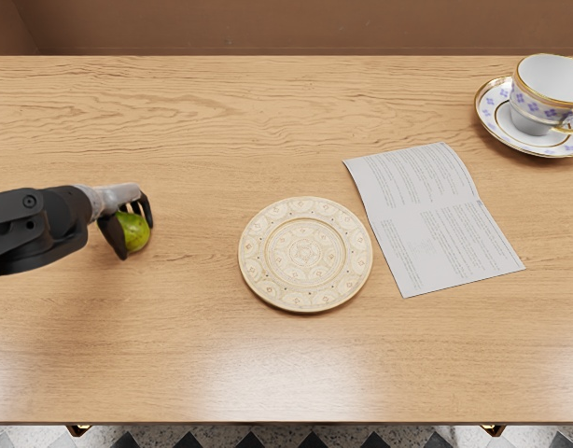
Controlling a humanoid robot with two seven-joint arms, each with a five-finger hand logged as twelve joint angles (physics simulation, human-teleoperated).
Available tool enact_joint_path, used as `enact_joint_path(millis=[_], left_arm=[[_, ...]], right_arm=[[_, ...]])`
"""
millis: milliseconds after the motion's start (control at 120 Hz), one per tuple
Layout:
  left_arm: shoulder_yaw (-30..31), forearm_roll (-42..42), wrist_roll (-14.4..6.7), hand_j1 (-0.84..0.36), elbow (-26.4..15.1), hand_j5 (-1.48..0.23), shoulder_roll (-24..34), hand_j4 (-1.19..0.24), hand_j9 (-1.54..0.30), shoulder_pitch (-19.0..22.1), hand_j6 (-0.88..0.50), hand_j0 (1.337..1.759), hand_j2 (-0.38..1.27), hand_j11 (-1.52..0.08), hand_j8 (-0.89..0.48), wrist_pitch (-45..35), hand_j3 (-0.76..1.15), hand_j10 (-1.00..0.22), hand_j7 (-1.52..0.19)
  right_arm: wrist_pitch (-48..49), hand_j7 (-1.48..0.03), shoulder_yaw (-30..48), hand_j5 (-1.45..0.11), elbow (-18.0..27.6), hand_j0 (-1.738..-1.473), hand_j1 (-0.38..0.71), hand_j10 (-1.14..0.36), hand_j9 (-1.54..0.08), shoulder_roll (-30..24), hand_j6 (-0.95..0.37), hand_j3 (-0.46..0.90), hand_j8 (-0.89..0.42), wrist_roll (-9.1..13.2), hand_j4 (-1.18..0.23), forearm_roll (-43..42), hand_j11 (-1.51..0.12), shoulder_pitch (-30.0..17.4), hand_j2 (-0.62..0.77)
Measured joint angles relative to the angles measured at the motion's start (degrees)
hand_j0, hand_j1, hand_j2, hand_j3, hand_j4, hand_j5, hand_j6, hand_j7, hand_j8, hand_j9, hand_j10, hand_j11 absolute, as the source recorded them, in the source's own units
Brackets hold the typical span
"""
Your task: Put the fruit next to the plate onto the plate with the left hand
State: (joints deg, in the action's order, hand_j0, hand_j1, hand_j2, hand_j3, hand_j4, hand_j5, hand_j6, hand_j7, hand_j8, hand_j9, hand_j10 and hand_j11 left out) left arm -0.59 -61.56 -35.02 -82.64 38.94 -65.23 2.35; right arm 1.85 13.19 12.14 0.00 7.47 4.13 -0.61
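**My left hand [126, 217] closed around the fruit [135, 231], well left of the plate [305, 253]**

My left arm comes in from the left edge, a dark forearm with a grey wrist, and ends over the left part of the light brown wooden table [221, 121]. My dark fingers [114, 235] are curled around the small, round, yellow-green fruit, one on its near-left side and others over its top and far side, so that it shows between them. I am gripping it. Whether it rests on the wood or hangs just above it I cannot tell from this angle (a soft shadow lies right beneath it).

The fruit is not on the plate. The round cream plate with an embossed ring pattern lies flat near the middle of the table, well apart from my hand, to its right and slightly nearer. Bare wood stretches between the two.

Just right of the plate, close to its rim but not touching it, lies a white printed paper sheet [434, 217] with a fold down its middle, turned at a slant. In the far right corner stands a white cup with blue flowers and a gold rim [546, 89], upright on a matching saucer [496, 117], partly cut off by the picture's edge.
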Motion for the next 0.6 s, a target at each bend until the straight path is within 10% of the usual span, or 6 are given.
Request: enact_joint_path(millis=[600], left_arm=[[-3.35,6.61,0.01,-0.31,0.21,-0.92,0.35,-0.47,-0.92,-3.84,-0.30,1.654,0.34,-0.92,-0.30,7.23,0.00,-0.54,-0.92]], right_arm=[[0.00,-0.03,-0.07,-0.03,-0.10,-1.658,-0.32,-0.03,-0.03,0.00,-0.03,0.00,-0.03,0.00,-0.03,0.00,-0.03,0.00,-0.01]])
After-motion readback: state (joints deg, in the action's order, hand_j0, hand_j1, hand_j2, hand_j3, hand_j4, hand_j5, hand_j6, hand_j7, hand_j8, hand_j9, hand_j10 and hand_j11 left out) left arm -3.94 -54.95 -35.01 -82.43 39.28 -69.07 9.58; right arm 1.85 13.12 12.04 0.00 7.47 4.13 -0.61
